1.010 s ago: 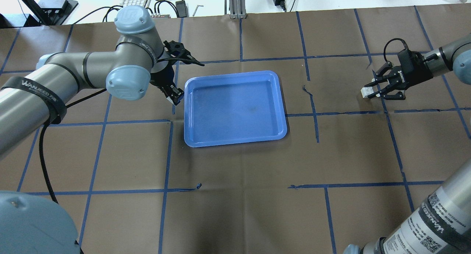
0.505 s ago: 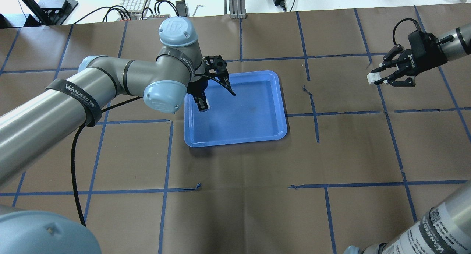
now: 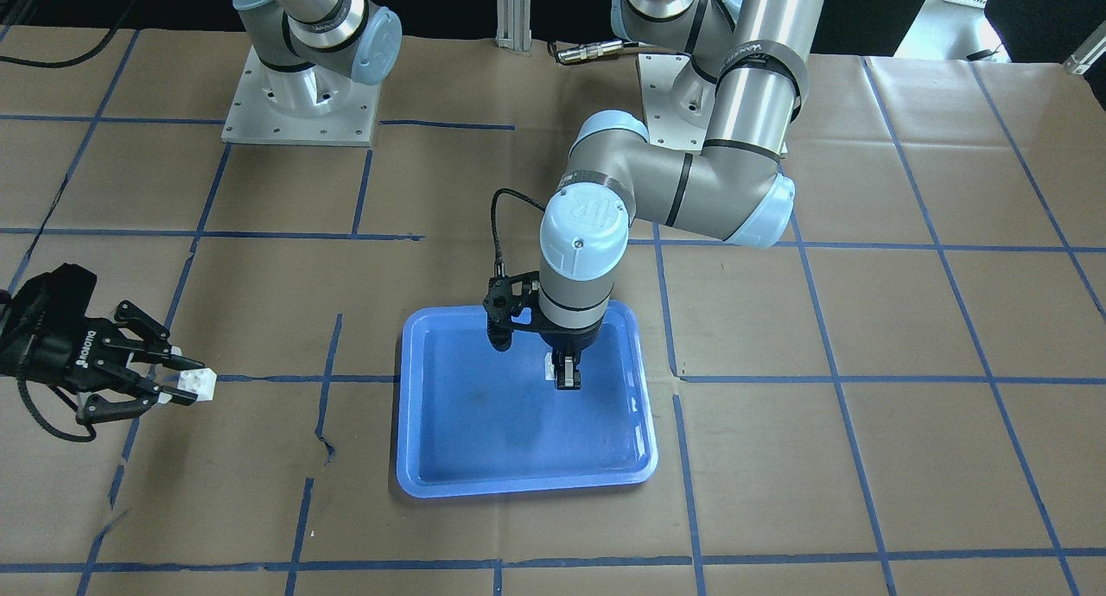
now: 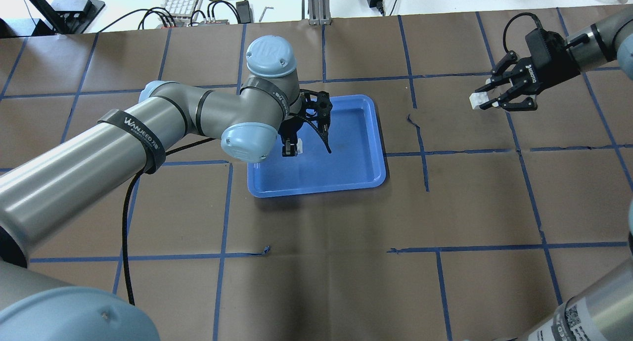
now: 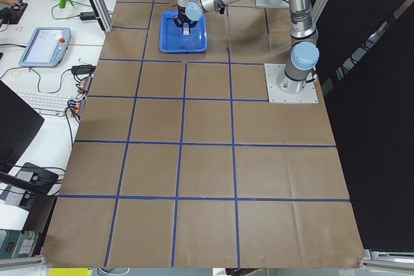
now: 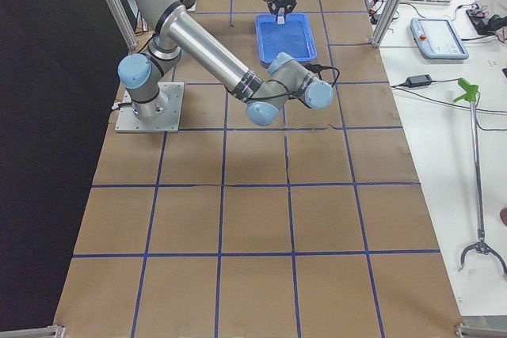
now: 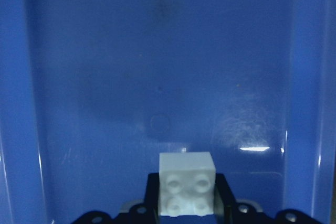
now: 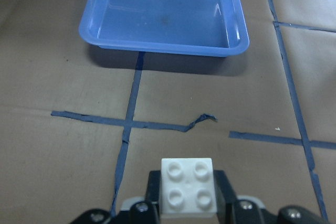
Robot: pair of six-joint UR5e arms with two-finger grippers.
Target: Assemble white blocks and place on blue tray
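Observation:
The blue tray (image 4: 346,173) lies mid-table; it also shows in the front view (image 3: 449,458), the right wrist view (image 8: 157,3) and fills the left wrist view (image 7: 105,77). My left gripper (image 4: 291,149) hangs over the tray's left part, shut on a white block (image 7: 187,182), also seen in the front view (image 3: 549,367). My right gripper (image 4: 487,101) is far right of the tray, above the paper, shut on the other white block (image 8: 187,186), which also shows in the overhead view (image 4: 475,101) and the front view (image 3: 203,383).
Brown paper with blue tape lines (image 4: 425,153) covers the table. A torn tape piece (image 8: 199,119) lies between my right gripper and the tray. Keyboard and cables (image 4: 183,0) sit beyond the far edge.
My left arm swung right, carrying its block from outside the tray's left rim to over the tray. My right gripper rose and shifted up-left with its block.

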